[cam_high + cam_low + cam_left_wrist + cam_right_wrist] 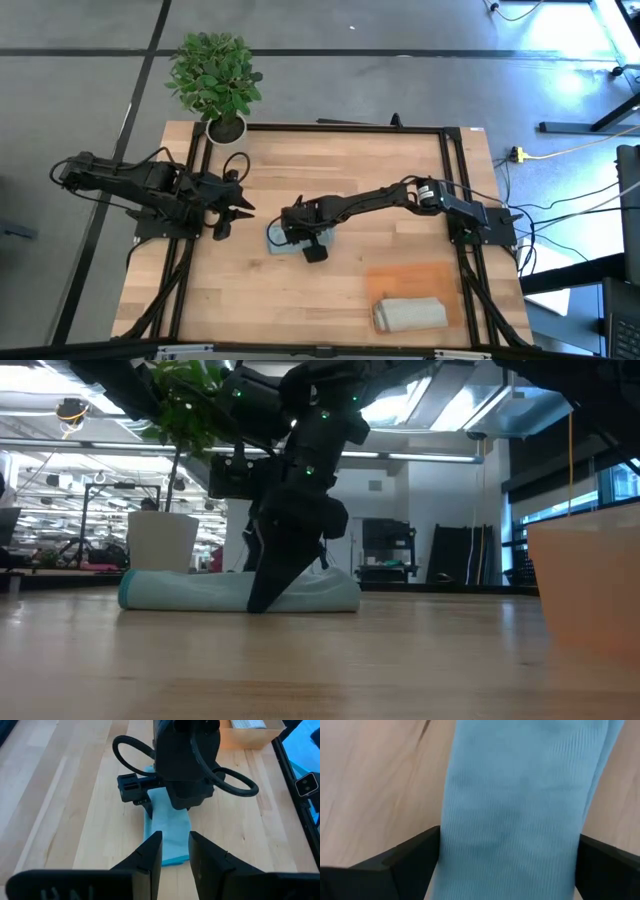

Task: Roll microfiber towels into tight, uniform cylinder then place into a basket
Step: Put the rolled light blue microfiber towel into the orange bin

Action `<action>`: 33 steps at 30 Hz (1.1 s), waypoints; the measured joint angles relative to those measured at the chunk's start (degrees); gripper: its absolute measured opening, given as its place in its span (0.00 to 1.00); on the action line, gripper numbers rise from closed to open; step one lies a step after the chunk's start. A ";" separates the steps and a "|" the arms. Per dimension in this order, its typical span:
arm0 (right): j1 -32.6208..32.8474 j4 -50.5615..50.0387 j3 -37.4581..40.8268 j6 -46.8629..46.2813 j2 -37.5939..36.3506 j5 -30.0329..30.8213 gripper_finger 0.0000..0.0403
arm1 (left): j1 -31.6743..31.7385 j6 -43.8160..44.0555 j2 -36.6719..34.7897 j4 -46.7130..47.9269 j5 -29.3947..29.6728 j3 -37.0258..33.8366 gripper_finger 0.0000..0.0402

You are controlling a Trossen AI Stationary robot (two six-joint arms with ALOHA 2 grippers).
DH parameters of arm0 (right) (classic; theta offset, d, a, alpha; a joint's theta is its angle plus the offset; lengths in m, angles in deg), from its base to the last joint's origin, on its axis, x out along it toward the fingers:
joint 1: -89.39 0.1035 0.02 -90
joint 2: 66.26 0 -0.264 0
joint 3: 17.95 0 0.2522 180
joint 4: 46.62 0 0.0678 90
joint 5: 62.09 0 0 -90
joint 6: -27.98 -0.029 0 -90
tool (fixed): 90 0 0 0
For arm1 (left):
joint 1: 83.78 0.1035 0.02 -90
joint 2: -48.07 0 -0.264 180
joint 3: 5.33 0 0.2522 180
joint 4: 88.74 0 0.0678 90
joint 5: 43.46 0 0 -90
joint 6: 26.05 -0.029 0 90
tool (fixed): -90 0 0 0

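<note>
Towel first: the pale blue rolled towel (277, 238) lies near the middle of the wooden table (330, 170), a low cylinder resting flat on the boards, seen end to end in the low view (190, 592). The right gripper (300, 238) stands directly over it, pointing down, with its two fingers (400, 862) spread wide and straddling the roll, one on each side; in the right wrist view the blue cloth (520, 810) fills the gap between them. Whether the fingers press the cloth or only flank it cannot be told.

Second towel, grey-beige (410, 313), lies rolled in the orange-brown basket (400, 278) at the table's near right corner, well apart from the blue one.

Left gripper (240, 208) hangs just beside the left end of the blue roll, aimed toward it, holding nothing; its fingers (150, 855) stand slightly apart with a narrow gap, and the end of the blue towel (167, 837) shows beyond them.

Potted plant (215, 80) in a white pot sits at the table's far left corner.
</note>
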 joint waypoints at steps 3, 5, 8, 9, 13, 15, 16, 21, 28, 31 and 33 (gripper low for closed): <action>0.04 -0.44 0.02 -1.52 0.00 0.17 0.92 | 0.00 0.00 0.00 0.00 0.00 0.00 0.21; 0.07 -0.46 0.04 -1.68 0.00 0.01 0.86 | 0.00 0.00 0.00 0.00 0.00 0.00 0.21; 0.07 -0.32 0.09 -1.68 0.00 -0.54 0.78 | -0.02 0.00 0.00 0.00 -0.01 0.00 0.21; 0.07 -0.32 0.11 -1.68 -0.02 -0.55 0.76 | 0.00 0.00 0.00 0.00 0.00 0.00 0.21; 0.09 -0.30 0.13 -1.71 -0.02 -0.57 0.66 | -0.02 0.00 0.00 0.00 0.00 0.00 0.21; 0.07 -0.28 0.13 -1.75 -0.02 -0.59 0.61 | -0.01 0.00 0.00 0.00 -0.01 0.00 0.21; 0.07 -0.28 0.13 -1.78 -0.02 -0.59 0.59 | -0.02 0.00 0.00 0.00 0.00 0.00 0.21; 0.02 0.02 0.15 -4.03 -0.02 -0.57 0.50 | -0.02 0.00 0.00 0.00 -0.01 0.00 0.21; 0.02 -0.87 -0.89 -7.85 0.10 -0.78 0.42 | -0.02 0.00 0.00 0.00 0.00 0.00 0.21; 0.08 -4.48 -3.88 -9.73 0.49 -1.40 0.40 | 0.00 -0.23 0.00 -0.02 0.00 0.00 0.21; 0.13 -8.00 -6.31 -10.93 0.71 -1.62 0.39 | 0.00 0.22 0.00 -0.09 -0.17 0.00 0.21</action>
